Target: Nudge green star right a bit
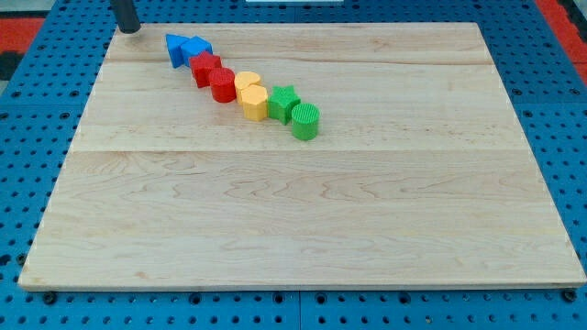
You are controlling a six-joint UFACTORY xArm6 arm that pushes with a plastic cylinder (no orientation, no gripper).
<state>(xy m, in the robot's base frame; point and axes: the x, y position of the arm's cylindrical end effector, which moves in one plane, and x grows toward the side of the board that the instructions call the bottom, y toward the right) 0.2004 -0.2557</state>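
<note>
The green star lies on the wooden board in a slanted row of blocks that runs from the view's top left down to the right. It touches a yellow block on its left and a green cylinder at its lower right. My tip is at the board's top left corner, well to the left of the green star and just left of the blue blocks.
The row also holds two blue blocks, a red block, a red cylinder-like block and another yellow block. A blue pegboard surrounds the board.
</note>
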